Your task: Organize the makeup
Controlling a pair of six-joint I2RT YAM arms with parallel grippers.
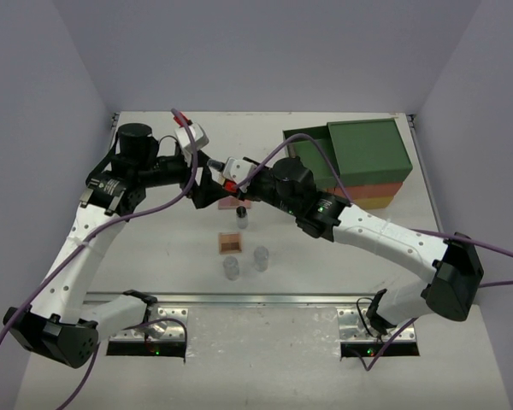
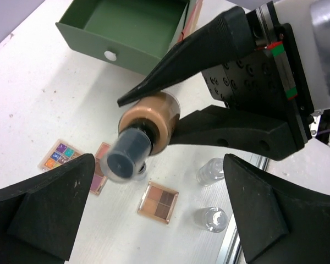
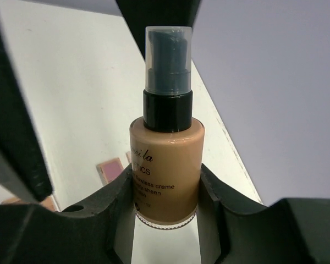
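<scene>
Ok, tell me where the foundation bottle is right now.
In the left wrist view the foundation bottle is held in the air, pinched between the right arm's fingers, with the brown palette below it and the open green drawer beyond.

A flat white table [image 1: 154, 273] sits inside a small booth. Plain, pale lavender-grey panels close it in: a left wall [image 1: 34, 102], a back wall [image 1: 265, 51] and a right wall [image 1: 487, 102]. A silver metal rail [image 1: 265, 298] runs along the table's near edge. At the back right stands a green-topped box with orange and yellow drawers [image 1: 372, 149], its green drawer [image 2: 126, 27] pulled out. The light is soft and even.
</scene>
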